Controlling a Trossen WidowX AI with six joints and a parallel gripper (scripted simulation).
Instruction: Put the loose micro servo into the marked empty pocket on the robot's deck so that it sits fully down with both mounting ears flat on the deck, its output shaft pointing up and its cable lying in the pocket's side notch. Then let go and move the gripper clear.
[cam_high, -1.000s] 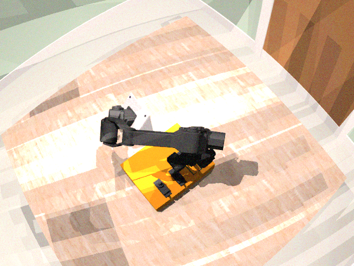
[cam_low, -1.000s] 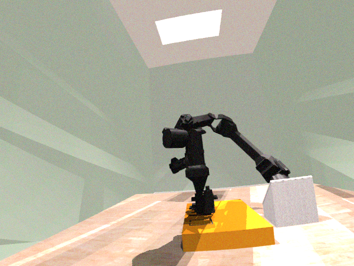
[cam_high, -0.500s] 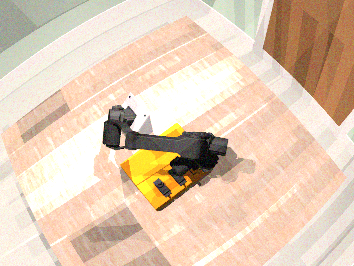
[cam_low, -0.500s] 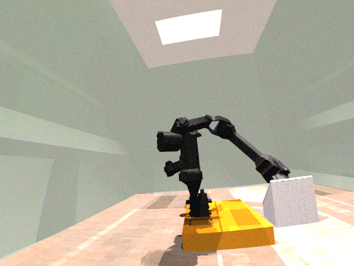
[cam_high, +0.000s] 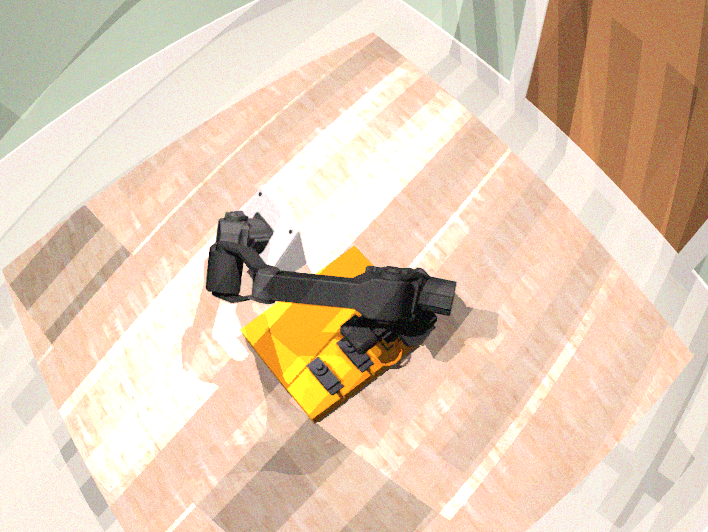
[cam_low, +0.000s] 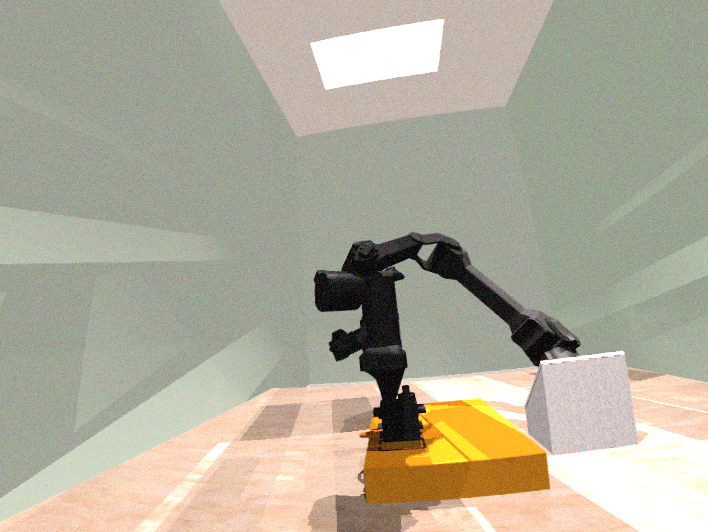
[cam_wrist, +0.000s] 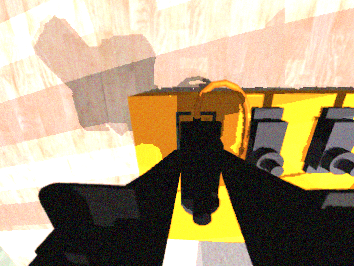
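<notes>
The arm (cam_high: 343, 288) is covering part of the yellow deck (cam_high: 286, 334) in the top view, and the marked pocket is lying out of sight beneath the wrist. In the wrist view the servo (cam_wrist: 200, 165) is blocking most of the pocket outline (cam_wrist: 181, 117), so whether its ears are touching the deck is impossible to tell. The picture's right edge is cutting off one seated servo (cam_wrist: 335, 150). The cable (cam_wrist: 225, 90) is looping out over the deck edge and back down to the right of the servo.
</notes>
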